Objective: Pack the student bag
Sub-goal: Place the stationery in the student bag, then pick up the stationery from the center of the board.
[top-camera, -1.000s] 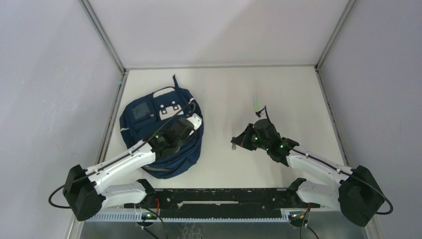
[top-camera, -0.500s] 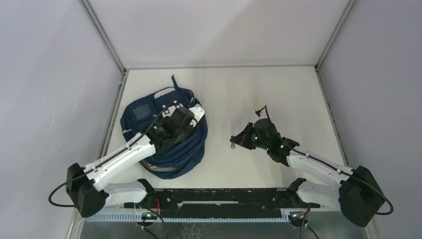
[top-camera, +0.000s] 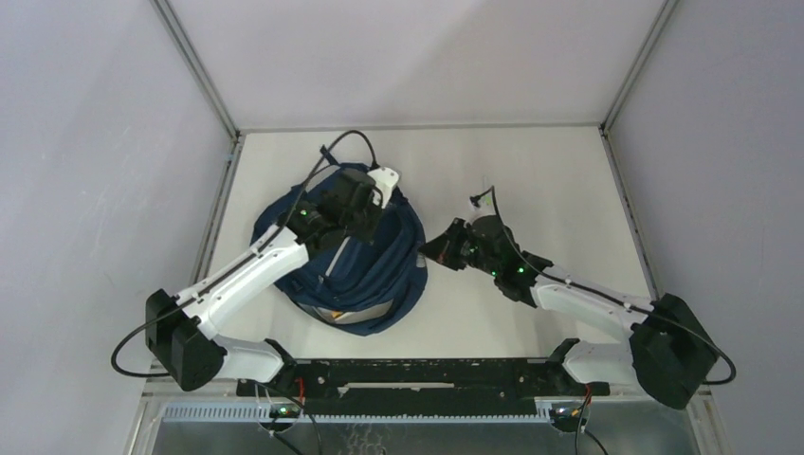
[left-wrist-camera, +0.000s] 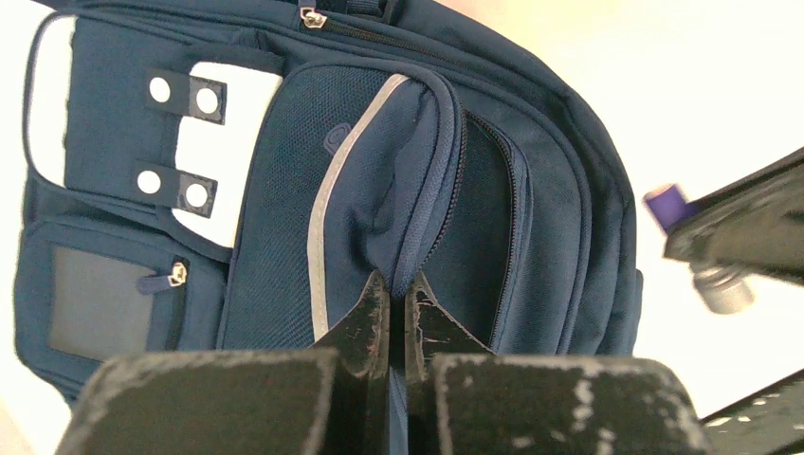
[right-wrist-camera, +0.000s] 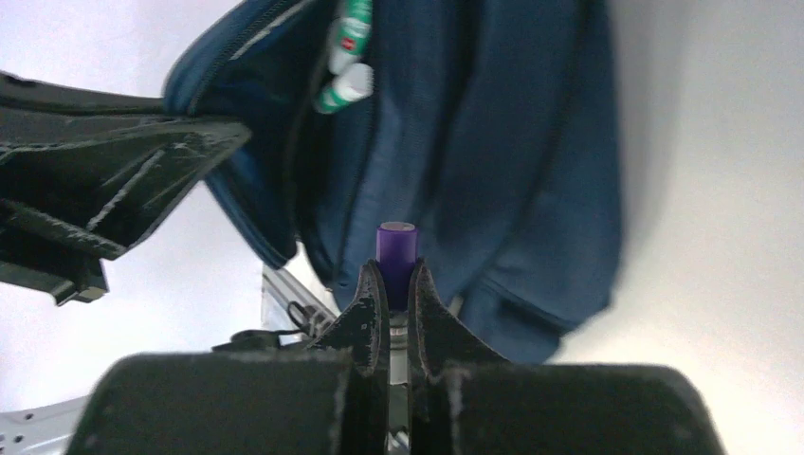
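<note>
- The large navy-blue fabric student bag (top-camera: 384, 275), with white patches and a thin pale stripe, lies left of centre on the white table (top-camera: 550, 171). Its upper part looks drawn upward.
- Our left gripper (left-wrist-camera: 398, 301) is pinched almost fully together on a fold of the bag's fabric beside a zip seam.
- Our right gripper (right-wrist-camera: 396, 284) is clamped on a slim purple-capped pen (right-wrist-camera: 396, 246), just beside the bag's right flank and pointing at it.
- Two green-and-white marker pens (right-wrist-camera: 346, 52) show at an open pocket mouth.
- We judge the bag soft, floppy and fairly light. It would sag wherever it is unsupported, and an opening would likely fall flat if released.
- The zip-edged rim seems the best hold, being stiffer than the slack panels, which would bunch and slip.
</note>
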Robot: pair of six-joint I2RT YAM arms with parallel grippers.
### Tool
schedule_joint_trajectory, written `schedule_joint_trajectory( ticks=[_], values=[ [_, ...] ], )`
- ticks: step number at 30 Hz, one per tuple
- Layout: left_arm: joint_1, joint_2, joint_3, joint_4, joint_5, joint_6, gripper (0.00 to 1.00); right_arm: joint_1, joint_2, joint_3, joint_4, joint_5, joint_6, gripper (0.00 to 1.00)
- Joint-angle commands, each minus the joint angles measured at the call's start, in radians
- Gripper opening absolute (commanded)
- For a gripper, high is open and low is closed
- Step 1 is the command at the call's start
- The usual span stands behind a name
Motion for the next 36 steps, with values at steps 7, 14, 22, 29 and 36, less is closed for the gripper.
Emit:
schedule_joint_trajectory(
  ticks=[7,14,22,29,36],
  values=[
    [0.141,-0.080,0.076,0.118,0.304,-0.134,0.00,0.089,0.280,0.284,0.201,0.052,0.067,0.00],
    [0.152,-0.105,0.067,0.136,0.318,-0.152,0.00,0.118,0.456,0.474,0.189,0.023,0.064,0.48],
    [0.188,-0.099,0.043,0.148,0.331,-0.158,0.00,0.116,0.340,0.415,0.140,0.079,-0.052,0.52],
    [0.225,-0.118,-0.001,0.160,0.337,-0.158,0.00,-0.029,0.171,0.333,-0.207,0.389,-0.242,0.58],
    [0.228,-0.120,-0.034,0.183,0.345,-0.165,0.00,-0.336,0.304,0.388,-0.406,0.417,-0.429,0.77]
  ],
)
